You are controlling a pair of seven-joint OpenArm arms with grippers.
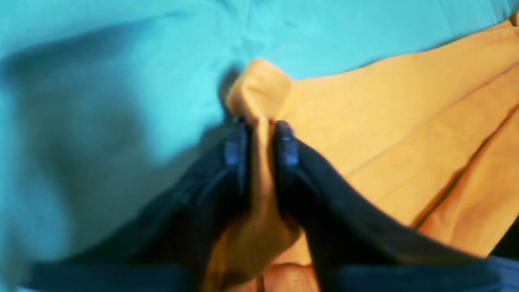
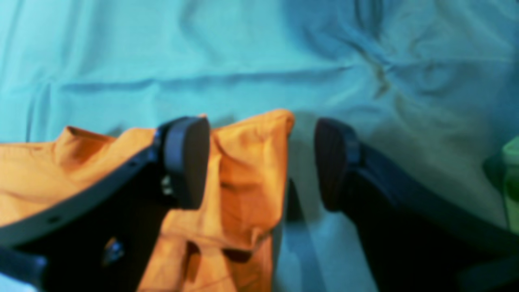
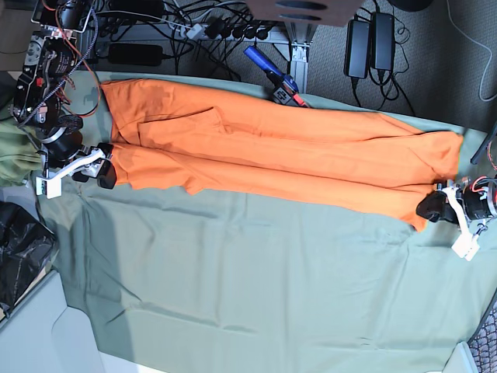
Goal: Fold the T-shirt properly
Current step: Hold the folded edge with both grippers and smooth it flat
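The orange T-shirt point(image 3: 272, 148) lies folded into a long band across the far half of the table. On the right in the base view, my left gripper point(image 3: 429, 208) sits at the band's near corner. In the left wrist view its narrow-set fingers point(image 1: 237, 140) straddle a bunched fold of the T-shirt point(image 1: 405, 121); the left gripper point(image 1: 261, 134) is opening around it. At the band's other end, my right gripper point(image 3: 103, 167) is raised over the cloth. The right wrist view shows the right gripper point(image 2: 261, 162) wide open, a loose T-shirt corner point(image 2: 243, 154) lying beside its left finger.
A large sage-green cloth point(image 3: 248, 287) covers the table. An olive-green garment point(image 3: 15, 155) and a black bag point(image 3: 19, 249) sit off the left edge. A blue tool point(image 3: 272, 78), cables and power bricks point(image 3: 369, 39) lie beyond the far edge.
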